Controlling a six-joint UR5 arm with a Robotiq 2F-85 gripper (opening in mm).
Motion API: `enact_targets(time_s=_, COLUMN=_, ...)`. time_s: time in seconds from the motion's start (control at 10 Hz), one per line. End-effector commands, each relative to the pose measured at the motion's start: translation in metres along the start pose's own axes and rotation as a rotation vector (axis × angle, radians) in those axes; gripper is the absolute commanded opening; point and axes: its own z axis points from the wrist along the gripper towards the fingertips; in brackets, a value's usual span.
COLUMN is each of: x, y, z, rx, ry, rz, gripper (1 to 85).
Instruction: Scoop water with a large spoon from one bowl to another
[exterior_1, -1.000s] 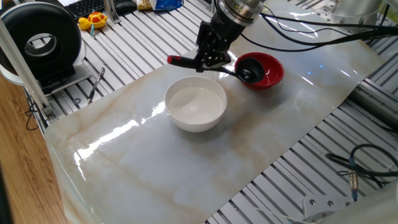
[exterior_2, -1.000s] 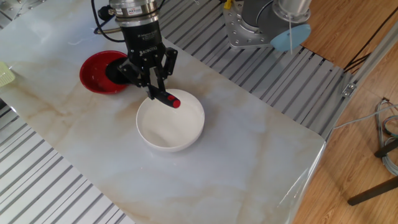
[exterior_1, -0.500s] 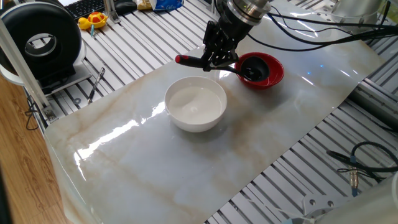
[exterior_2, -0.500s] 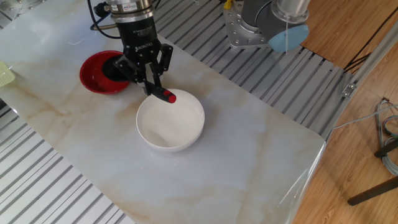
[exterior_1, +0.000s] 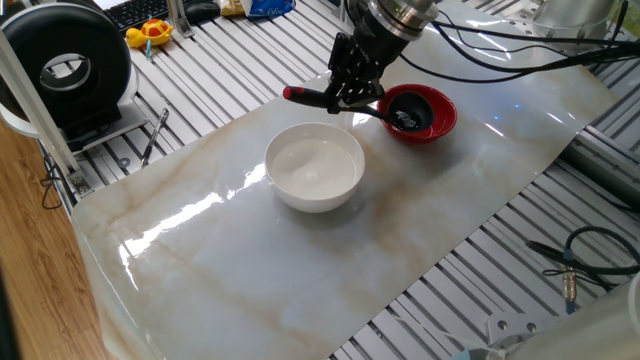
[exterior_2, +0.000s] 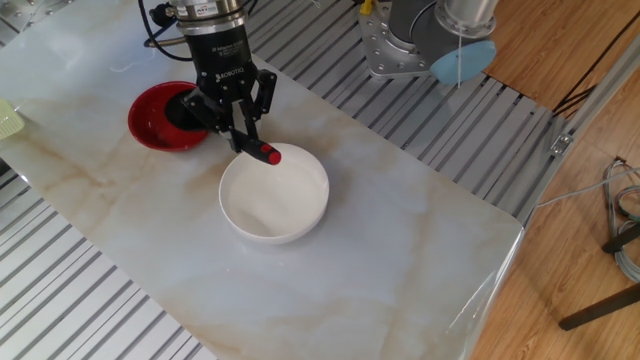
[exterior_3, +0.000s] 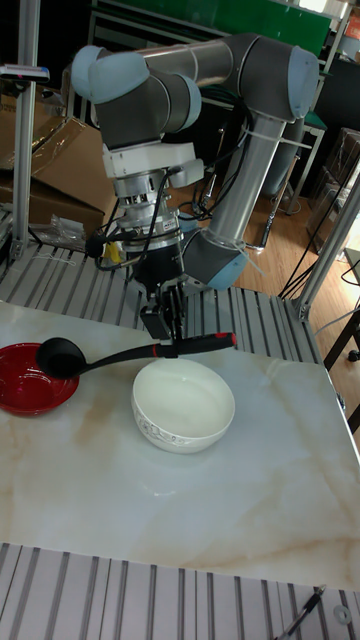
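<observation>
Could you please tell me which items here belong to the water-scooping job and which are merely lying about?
Belonging to the job:
- large black spoon, held by the gripper, scoop over the red bowl
- white bowl
- red bowl

Just lying about:
- yellow toy
- keyboard
- black round device
- blue packet

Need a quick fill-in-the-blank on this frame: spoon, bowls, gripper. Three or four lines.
1. The gripper is shut on the spoon's ______.
2. The spoon's scoop is over the ______ bowl.
3. The handle's red tip reaches over the rim of the ______ bowl.
4. Both bowls stand on the ______.

Missing words: handle; red; white; table
</observation>
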Motion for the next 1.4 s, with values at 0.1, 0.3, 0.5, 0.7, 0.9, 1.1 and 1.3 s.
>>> enact_targets(time_s=0.1, x=0.014, y=-0.001, z=-0.005, rx=0.002, ry=0.008, rz=-0.012, gripper=1.3)
enact_targets(time_s=0.3, x=0.022, y=-0.001, z=-0.008, rx=0.002, ry=0.020, rz=-0.018, gripper=1.3)
enact_targets(time_s=0.5, x=0.022, y=-0.002, z=-0.008, rx=0.003, ry=0.020, rz=-0.006, gripper=1.3)
enact_targets(time_s=0.7, x=0.021, y=-0.005, z=-0.008, rx=0.016, ry=0.015, rz=0.014, gripper=1.3)
enact_targets(time_s=0.9, x=0.021, y=-0.007, z=-0.008, rx=0.025, ry=0.015, rz=0.021, gripper=1.3)
enact_targets(time_s=1.1, x=0.031, y=-0.008, z=-0.011, rx=0.018, ry=0.022, rz=0.006, gripper=1.3)
enact_targets(time_s=1.3, x=0.038, y=-0.008, z=-0.008, rx=0.013, ry=0.025, rz=0.014, gripper=1.3)
